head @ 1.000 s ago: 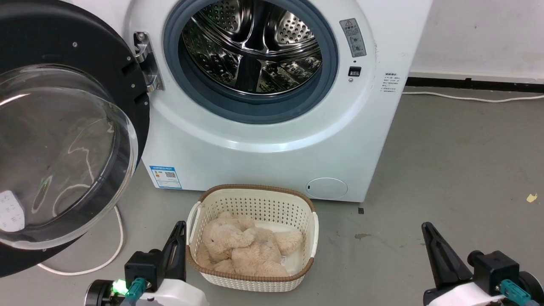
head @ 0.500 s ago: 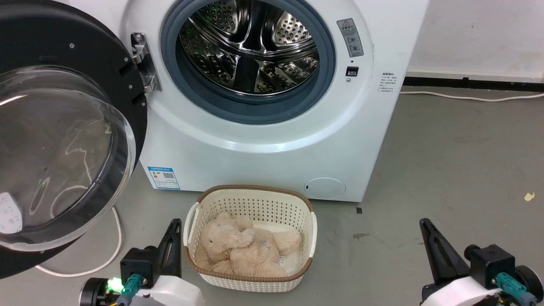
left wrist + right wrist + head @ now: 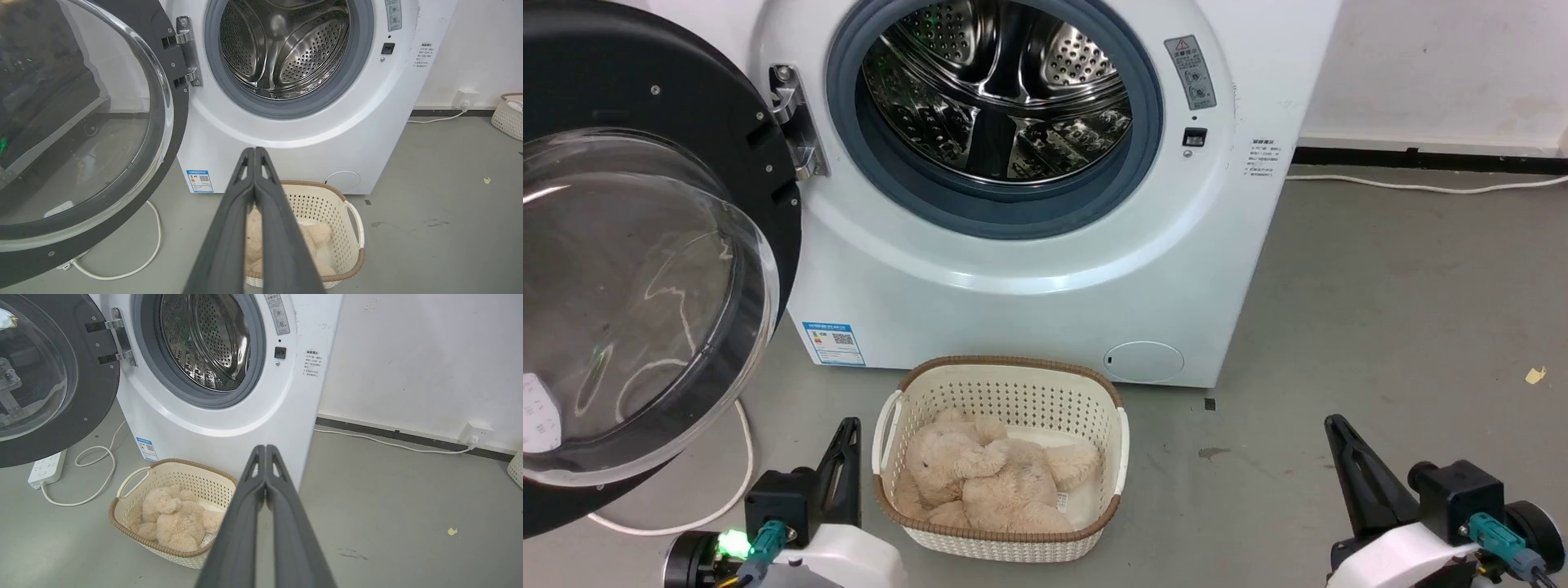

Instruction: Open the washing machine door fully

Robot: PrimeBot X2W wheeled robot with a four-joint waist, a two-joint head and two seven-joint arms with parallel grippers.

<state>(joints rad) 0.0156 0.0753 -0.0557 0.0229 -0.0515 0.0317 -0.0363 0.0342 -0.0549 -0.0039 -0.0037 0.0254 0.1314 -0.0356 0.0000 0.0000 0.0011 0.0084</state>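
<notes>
We see a grey floor [image 3: 1405, 310], scuffed and stained, running to a white wall [image 3: 1437, 65] at one o'clock. A black skirting [image 3: 1421, 157] lines the wall's foot. A white cable [image 3: 1421, 189] trails just before it to a wall socket [image 3: 474, 433]. A yellow scrap [image 3: 1535, 375] lies at three o'clock.

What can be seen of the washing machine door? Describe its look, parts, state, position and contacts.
The washing machine door is large and round: a glossy black rim dotted with small screws around a bulging clear glass bowl that mirrors the room. It stands swung wide open, left of the steel drum in the head view, hanging on a metal hinge. Neither the left gripper nor the right gripper, both shut, touches it.
</notes>
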